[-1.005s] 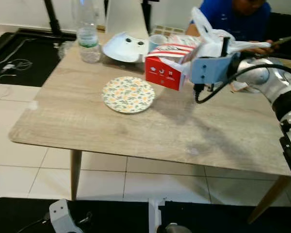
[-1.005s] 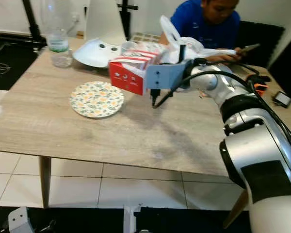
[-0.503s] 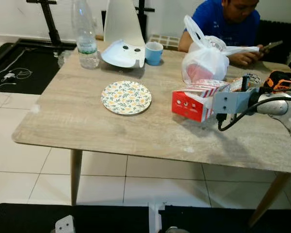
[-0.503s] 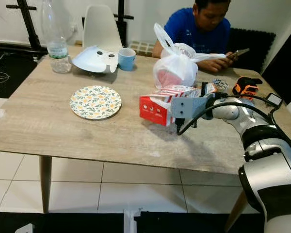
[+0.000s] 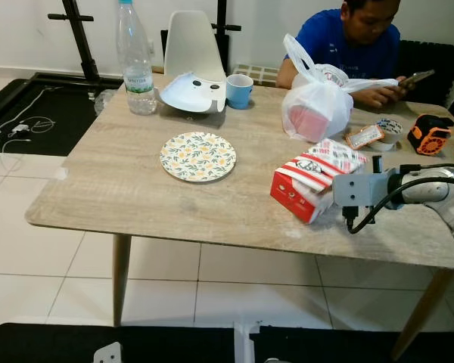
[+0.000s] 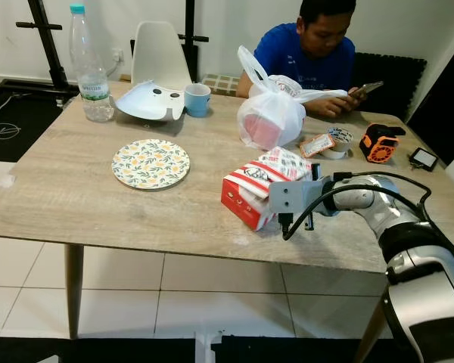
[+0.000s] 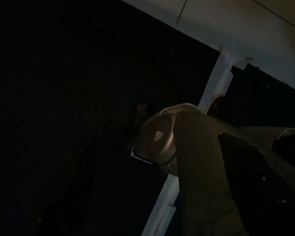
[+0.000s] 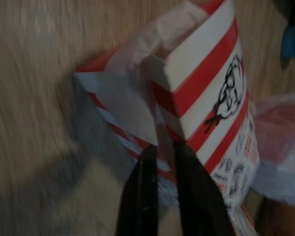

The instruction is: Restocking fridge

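Right gripper is pinched tight on the red-striped food box, tilted over the table; set it down here, let go

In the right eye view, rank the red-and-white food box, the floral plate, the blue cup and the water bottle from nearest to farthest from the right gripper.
From the right gripper, whose fingers pinch the box:
1. Red-and-white food box, in its grip near the table's front edge.
2. Floral plate, to the robot's left, mid-table.
3. Blue cup, farther back beside the white shell.
4. Water bottle, at the far left corner.
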You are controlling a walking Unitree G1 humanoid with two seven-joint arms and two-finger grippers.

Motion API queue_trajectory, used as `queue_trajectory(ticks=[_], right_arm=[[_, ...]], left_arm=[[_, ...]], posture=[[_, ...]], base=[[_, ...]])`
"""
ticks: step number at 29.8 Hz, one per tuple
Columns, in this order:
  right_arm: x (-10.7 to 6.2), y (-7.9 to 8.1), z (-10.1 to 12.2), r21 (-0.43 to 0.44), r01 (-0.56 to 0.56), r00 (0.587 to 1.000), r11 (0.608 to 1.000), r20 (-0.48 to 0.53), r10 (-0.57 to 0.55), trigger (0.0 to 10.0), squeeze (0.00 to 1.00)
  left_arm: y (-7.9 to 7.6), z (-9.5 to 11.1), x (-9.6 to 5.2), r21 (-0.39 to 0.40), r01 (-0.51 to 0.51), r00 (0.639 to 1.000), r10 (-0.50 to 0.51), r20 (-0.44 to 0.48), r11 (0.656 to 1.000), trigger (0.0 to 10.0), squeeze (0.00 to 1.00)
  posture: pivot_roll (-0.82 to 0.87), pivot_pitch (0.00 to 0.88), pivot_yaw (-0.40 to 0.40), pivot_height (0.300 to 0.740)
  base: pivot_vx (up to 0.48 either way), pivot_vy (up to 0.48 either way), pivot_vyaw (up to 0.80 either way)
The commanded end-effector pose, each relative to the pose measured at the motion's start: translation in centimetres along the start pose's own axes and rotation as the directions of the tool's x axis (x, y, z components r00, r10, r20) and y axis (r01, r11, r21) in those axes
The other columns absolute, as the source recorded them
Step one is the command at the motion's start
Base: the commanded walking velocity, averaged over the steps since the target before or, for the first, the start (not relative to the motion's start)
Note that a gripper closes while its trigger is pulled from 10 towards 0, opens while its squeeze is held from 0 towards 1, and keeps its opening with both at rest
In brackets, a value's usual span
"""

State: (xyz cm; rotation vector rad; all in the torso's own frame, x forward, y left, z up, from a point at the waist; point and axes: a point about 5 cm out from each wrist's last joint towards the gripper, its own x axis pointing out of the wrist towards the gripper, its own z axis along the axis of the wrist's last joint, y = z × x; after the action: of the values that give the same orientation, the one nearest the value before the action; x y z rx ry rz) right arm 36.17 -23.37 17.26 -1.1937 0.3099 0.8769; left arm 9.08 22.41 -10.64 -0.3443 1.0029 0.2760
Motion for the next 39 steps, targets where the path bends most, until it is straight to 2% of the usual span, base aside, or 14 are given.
queue_trajectory(ticks=[1, 12, 16, 19, 21, 25, 26, 27, 28, 29, 30, 34, 35, 39], right_arm=[[-0.6, -0.6, 0.2, 0.037, 0.031, 0.999, 0.999, 0.027, -0.032, 10.0, 1.0], [-3.0, -0.7, 1.4, 0.078, -0.048, 0.988, 0.996, 0.148, 0.036, 10.0, 1.0], [-4.4, -2.5, 2.0, 0.162, 0.024, 0.966, 0.986, 0.252, -0.065, 10.0, 1.0], [-4.9, -3.4, 1.3, 0.186, 0.084, 0.967, 0.979, 0.222, -0.125, 10.0, 1.0], [-6.0, -5.1, -0.4, 0.266, 0.236, 0.956, 0.935, 0.108, -0.272, 10.0, 1.0], [-6.9, -6.9, -2.4, 0.434, 0.452, 0.877, 0.779, -0.058, -0.477, 10.0, 0.98], [-6.8, -6.8, -2.9, 0.489, 0.468, 0.868, 0.736, -0.097, -0.487, 10.0, 0.61], [-6.7, -6.5, -3.4, 0.536, 0.474, 0.864, 0.699, -0.129, -0.487, 10.0, 0.5], [-6.7, -6.5, -3.4, 0.536, 0.474, 0.864, 0.699, -0.129, -0.487, 10.0, 0.5], [-6.5, -6.2, -3.8, 0.576, 0.473, 0.863, 0.666, -0.153, -0.481, 10.0, 0.5], [-6.2, -5.8, -4.3, 0.59, 0.488, 0.859, 0.643, -0.192, -0.475, 10.0, 0.0], [-5.7, -5.2, -4.8, 0.588, 0.51, 0.852, 0.628, -0.246, -0.462, 10.0, 0.0], [-5.2, -4.5, -5.5, 0.567, 0.535, 0.843, 0.626, -0.309, -0.441, 10.0, 0.0], [-3.6, -2.8, -5.9, 0.632, 0.52, 0.853, 0.575, -0.34, -0.397, 10.0, 0.0]], left_arm=[[-0.1, -0.6, -0.1, 0.006, -0.001, 1.0, 0.001, -0.026, 1.0, 10.0, 0.0], [-0.4, -0.9, -0.1, 0.01, 0.007, 0.999, -0.006, -0.035, 1.0, 10.0, 0.0], [-0.4, -0.9, -0.1, 0.009, 0.008, 0.999, -0.008, -0.035, 1.0, 10.0, 0.0], [-0.4, -0.9, -0.1, 0.009, 0.008, 0.999, -0.008, -0.035, 1.0, 10.0, 0.0], [-0.3, -0.9, -0.1, 0.008, 0.005, 0.999, -0.005, -0.034, 1.0, 10.0, 0.0], [-0.2, -0.9, -0.1, 0.006, 0.002, 0.999, -0.002, -0.037, 1.0, 10.0, 0.0], [-0.2, -0.9, -0.1, 0.006, 0.003, 0.999, -0.002, -0.037, 1.0, 10.0, 0.0], [-0.2, -1.0, -0.1, 0.006, 0.003, 0.999, -0.003, -0.036, 1.0, 10.0, 0.0], [-0.2, -1.0, -0.1, 0.006, 0.003, 0.999, -0.003, -0.036, 1.0, 10.0, 0.0], [-0.3, -1.0, -0.1, 0.005, 0.004, 0.999, -0.004, -0.036, 1.0, 10.0, 0.0], [-0.3, -1.0, -0.1, 0.005, 0.005, 0.999, -0.005, -0.036, 1.0, 10.0, 0.0], [-0.3, -1.0, -0.1, 0.004, 0.006, 0.999, -0.006, -0.036, 1.0, 10.0, 0.0], [-0.4, -1.0, -0.1, 0.004, 0.007, 0.999, -0.007, -0.035, 1.0, 10.0, 0.0], [-0.4, -1.0, -0.1, 0.004, 0.007, 0.999, -0.007, -0.036, 1.0, 10.0, 0.0]], posture=[[0.01, 0.0, -0.077, 0.74], [0.0, 0.005, -0.07, 0.74], [0.0, 0.008, -0.069, 0.74], [0.0, 0.008, -0.069, 0.74], [0.0, 0.008, -0.069, 0.74], [0.0, 0.008, -0.069, 0.74], [0.0, 0.008, -0.069, 0.74], [0.0, 0.012, -0.068, 0.74], [0.0, 0.012, -0.068, 0.74], [0.0, 0.012, -0.068, 0.74], [0.0, 0.012, -0.068, 0.74], [0.0, 0.012, -0.068, 0.74], [0.0, 0.012, -0.068, 0.74], [0.0, 0.012, -0.068, 0.74]], base=[[0.0, 0.0, 0.0], [0.0, 0.0, 0.0], [0.0, 0.0, 0.0], [0.0, 0.0, 0.0], [0.0, 0.0, 0.0], [0.0, 0.0, 0.0], [0.0, 0.0, 0.0], [0.0, 0.0, 0.0], [0.0, 0.0, 0.0], [0.0, 0.0, 0.0], [0.0, 0.0, 0.0], [0.0, 0.0, 0.0], [0.0, 0.0, 0.0], [0.0, 0.0, 0.0]])
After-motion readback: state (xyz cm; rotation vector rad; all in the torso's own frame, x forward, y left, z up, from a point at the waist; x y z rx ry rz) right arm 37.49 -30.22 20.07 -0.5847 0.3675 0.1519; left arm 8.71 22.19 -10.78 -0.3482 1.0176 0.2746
